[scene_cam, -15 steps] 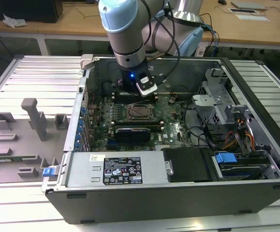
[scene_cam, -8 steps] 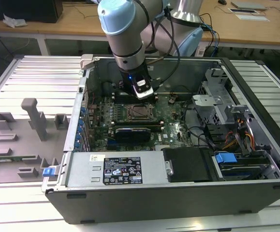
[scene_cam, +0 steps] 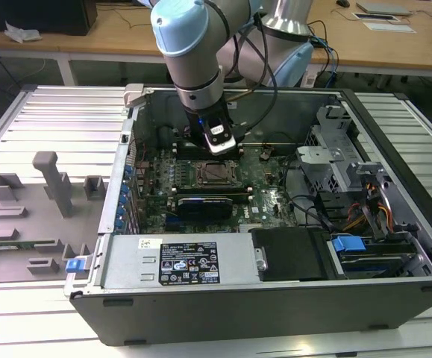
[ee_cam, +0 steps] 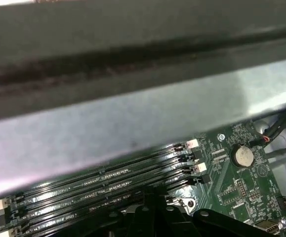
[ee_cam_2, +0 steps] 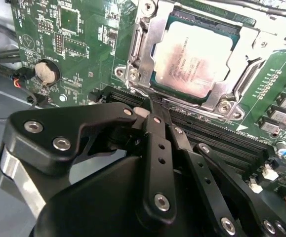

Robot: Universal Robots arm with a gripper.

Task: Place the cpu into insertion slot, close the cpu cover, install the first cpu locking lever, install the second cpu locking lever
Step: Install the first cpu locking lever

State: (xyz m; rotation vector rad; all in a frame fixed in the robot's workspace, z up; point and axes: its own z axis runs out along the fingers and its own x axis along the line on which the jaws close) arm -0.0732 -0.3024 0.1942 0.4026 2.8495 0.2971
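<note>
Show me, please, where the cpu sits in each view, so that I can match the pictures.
Exterior view: the cpu lies in the middle of the green board, beside the gripper.
Second wrist view: the cpu lies just past the gripper, framed by the cpu cover.
First wrist view: the camera faces along the memory slots toward the case wall.
Shared landmark: the memory slots, in both wrist views.

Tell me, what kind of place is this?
Probably a robotics lab or workshop. A robot arm reaches into an open computer case on a slatted metal bench, and wooden desks stand behind.
</note>
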